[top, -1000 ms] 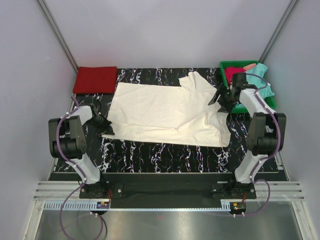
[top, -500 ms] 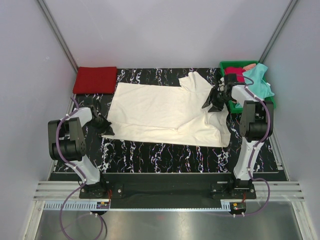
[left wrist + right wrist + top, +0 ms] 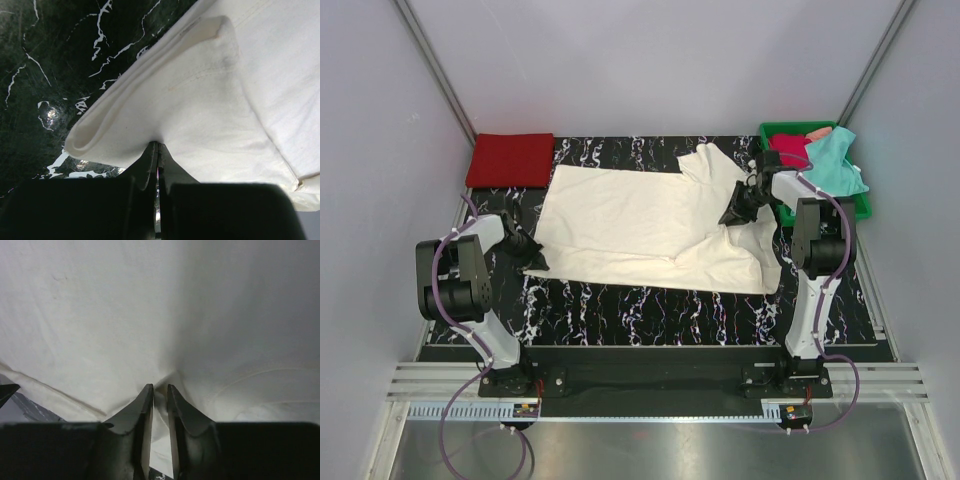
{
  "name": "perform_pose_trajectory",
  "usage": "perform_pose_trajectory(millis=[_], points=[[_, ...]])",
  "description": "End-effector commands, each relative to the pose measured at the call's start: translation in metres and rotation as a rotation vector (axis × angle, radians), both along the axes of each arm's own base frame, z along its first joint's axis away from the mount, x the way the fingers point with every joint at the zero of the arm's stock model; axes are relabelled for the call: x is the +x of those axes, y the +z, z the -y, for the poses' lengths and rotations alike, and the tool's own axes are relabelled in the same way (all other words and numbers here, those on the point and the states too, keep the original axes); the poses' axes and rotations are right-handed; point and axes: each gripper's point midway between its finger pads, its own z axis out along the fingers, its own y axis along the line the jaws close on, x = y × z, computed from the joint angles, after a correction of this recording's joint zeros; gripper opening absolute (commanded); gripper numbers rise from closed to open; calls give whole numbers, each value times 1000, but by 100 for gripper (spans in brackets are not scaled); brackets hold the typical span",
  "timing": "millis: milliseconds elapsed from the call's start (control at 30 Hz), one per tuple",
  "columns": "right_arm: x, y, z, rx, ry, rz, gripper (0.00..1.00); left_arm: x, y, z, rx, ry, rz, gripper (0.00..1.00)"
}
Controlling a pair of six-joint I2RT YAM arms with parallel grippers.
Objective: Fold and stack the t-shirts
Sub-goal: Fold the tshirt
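Note:
A large cream-white t-shirt (image 3: pixel 640 220) lies spread on the black marbled table (image 3: pixel 650 305). My left gripper (image 3: pixel 532 258) is shut on its near left corner, where the folded hem (image 3: pixel 200 90) bunches at the fingertips of the left gripper (image 3: pixel 158 145). My right gripper (image 3: pixel 735 212) sits on the shirt's right side by the sleeve. In the right wrist view the right gripper (image 3: pixel 160 387) has its narrow jaws pinching a ridge of cream cloth (image 3: pixel 150 315). A folded red t-shirt (image 3: pixel 510 160) rests at the back left. A teal t-shirt (image 3: pixel 838 165) and a crimson one (image 3: pixel 788 148) lie in the tray.
A green plastic tray (image 3: pixel 862 207) stands at the back right corner, the teal shirt hanging over its rim. Grey walls close in the table on three sides. Both arm bases stand at the near edge.
My right gripper has moved left from beside the tray onto the cream shirt and its jaws have narrowed onto the cloth. The left gripper has stayed put.

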Motion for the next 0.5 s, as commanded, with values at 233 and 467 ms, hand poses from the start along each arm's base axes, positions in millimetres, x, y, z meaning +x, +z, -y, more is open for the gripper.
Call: perform_pose_trajectory(millis=[233,467], points=[[30,100,-3,2,-1,309,7,-4,-5,-8,40,5,18,0],[26,144,-35,204,118,461,3,-6,-6,-7,35,1,13,0]])
